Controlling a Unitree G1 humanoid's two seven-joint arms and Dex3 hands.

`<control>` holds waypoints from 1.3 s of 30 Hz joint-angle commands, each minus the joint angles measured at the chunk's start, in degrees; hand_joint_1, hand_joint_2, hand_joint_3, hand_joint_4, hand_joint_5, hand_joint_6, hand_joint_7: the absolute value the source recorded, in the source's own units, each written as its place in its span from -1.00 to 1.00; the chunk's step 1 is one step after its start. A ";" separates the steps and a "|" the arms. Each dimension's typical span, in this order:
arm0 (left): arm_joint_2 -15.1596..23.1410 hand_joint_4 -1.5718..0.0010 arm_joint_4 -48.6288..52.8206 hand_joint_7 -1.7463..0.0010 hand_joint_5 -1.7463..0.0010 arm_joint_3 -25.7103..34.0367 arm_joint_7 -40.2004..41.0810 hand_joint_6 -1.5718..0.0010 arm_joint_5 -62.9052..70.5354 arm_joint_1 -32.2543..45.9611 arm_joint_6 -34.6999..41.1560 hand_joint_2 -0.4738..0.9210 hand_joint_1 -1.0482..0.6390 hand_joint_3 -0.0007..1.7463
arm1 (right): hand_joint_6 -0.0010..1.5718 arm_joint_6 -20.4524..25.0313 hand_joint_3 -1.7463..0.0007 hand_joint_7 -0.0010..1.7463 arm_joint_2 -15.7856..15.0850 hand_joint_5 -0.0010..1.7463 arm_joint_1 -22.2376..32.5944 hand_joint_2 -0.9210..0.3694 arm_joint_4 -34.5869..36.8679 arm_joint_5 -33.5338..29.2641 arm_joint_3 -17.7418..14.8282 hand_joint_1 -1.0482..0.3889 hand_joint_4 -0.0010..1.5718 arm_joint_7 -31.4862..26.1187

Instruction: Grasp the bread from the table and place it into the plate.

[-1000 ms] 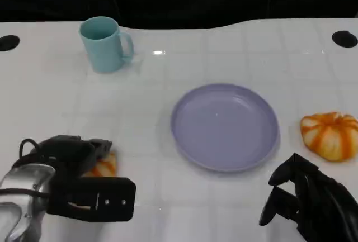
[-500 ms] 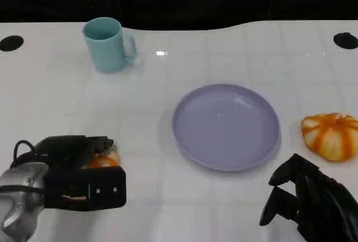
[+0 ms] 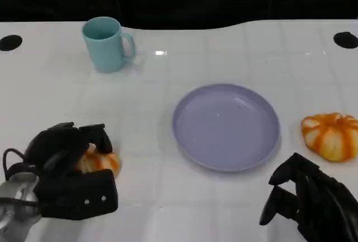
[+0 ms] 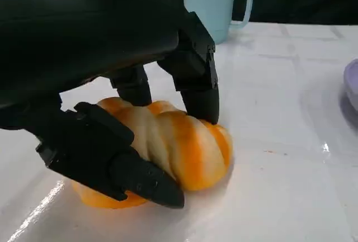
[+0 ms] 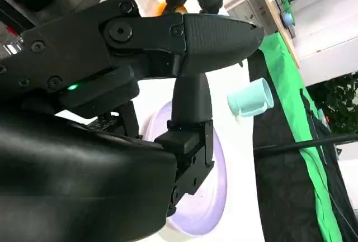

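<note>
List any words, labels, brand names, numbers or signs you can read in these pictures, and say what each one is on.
None: no readable text shows in any view.
The cup, the plate and the table are plain, with no print or label.
The bread under the left hand and the other bread near the right hand carry no wrapper or tag.
The green light on the right hand is only a lamp, with no lettering.

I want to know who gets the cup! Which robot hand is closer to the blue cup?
The left robot hand. It sits on the bread, nearer the blue cup; the right robot hand is across the table, beyond the plate.
</note>
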 commanded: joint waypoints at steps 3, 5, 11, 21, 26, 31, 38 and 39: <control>-0.07 -0.11 0.15 -1.00 -1.00 0.75 6.10 0.16 -0.91 0.78 -5.05 0.58 0.02 0.15 | -0.48 0.53 0.45 0.94 -0.47 1.00 0.31 -1.00 -0.43 0.37 -0.58 -0.29 -0.22 -0.31; -0.27 -0.12 -0.01 -1.00 -1.00 1.19 6.63 0.16 -1.66 0.85 -6.12 0.56 0.01 0.20 | -0.47 0.42 0.45 0.93 -0.40 1.00 0.22 -1.00 -0.18 0.47 -0.66 -0.29 -0.22 -0.21; -0.88 -0.06 -2.99 -1.00 -1.00 3.02 4.03 0.17 -5.13 1.18 -6.09 0.56 0.01 0.22 | -0.47 -0.01 0.45 0.95 -0.51 1.00 -0.15 -1.00 0.38 0.12 -0.76 -0.27 -0.20 -0.09; -1.86 -0.07 -12.79 -1.00 -1.00 4.56 -2.39 0.15 -7.58 1.41 0.02 0.50 0.02 0.29 | -0.46 0.20 0.46 0.92 -0.41 1.00 -0.76 -1.00 1.49 0.20 -1.09 -0.28 -0.21 -0.03; -2.22 -0.05 -15.40 -1.00 -1.00 4.36 -4.61 0.19 -7.15 0.14 2.67 0.50 0.03 0.18 | -0.44 -0.42 0.45 0.94 -0.33 1.00 -0.90 -1.00 1.97 -0.09 -0.95 -0.26 -0.20 0.06; -3.53 -0.08 -16.69 -1.00 -1.00 4.45 -6.22 0.12 -8.20 -0.97 3.18 0.37 0.03 0.40 | -0.45 -0.66 0.44 0.96 -0.44 1.00 -1.08 -1.00 2.34 -0.31 -0.95 -0.26 -0.18 0.07; -5.94 -0.10 -16.15 -1.00 -1.00 3.54 -5.34 0.12 -7.30 -3.25 2.31 0.34 0.03 0.44 | -0.42 -1.03 0.45 0.97 -0.62 1.00 -1.16 -1.00 2.57 -0.36 -1.05 -0.27 -0.17 0.33; -6.19 -0.10 -15.89 -1.00 -1.00 3.46 -5.12 0.12 -7.20 -3.55 1.95 0.34 0.04 0.44 | -0.42 -1.10 0.45 0.97 -0.65 1.00 -1.15 -1.00 2.60 -0.39 -1.04 -0.27 -0.17 0.36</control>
